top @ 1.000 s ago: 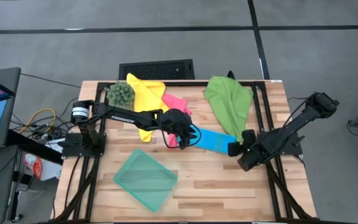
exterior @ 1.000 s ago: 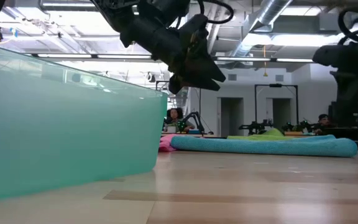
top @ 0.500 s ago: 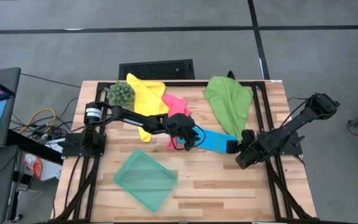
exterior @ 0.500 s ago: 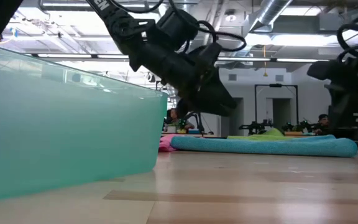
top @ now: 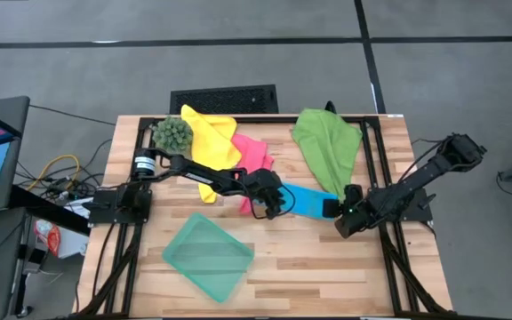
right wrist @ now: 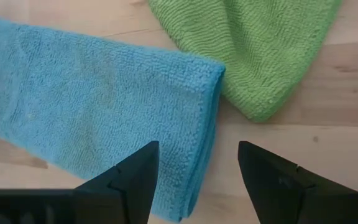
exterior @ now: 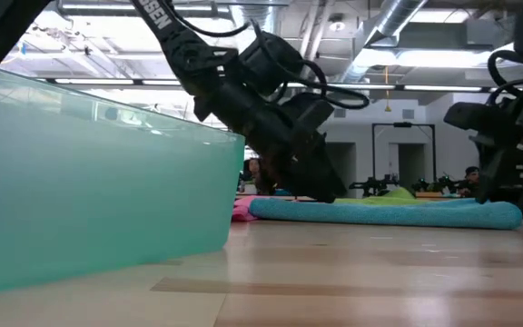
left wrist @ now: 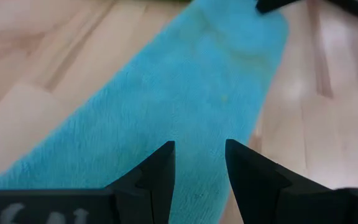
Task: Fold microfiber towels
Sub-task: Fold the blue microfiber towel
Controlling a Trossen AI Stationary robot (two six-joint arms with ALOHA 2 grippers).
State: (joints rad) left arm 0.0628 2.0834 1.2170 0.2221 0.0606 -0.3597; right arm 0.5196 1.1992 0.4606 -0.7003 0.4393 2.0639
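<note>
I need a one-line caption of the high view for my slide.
Both open grippers, left gripper and right gripper, meet the folded blue towel at opposite ends.

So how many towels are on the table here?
4: the yellow towel at the far left, pink beside it, green at the far right, blue in the middle between both grippers.

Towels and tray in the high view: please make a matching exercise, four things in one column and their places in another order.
1. blue towel
2. green towel
3. yellow towel
4. teal tray

A. beside the spiky plant
B. between the two grippers
C. near table edge, left of middle
D. far right part of the table

Pairs: 1-B, 2-D, 3-A, 4-C
</note>
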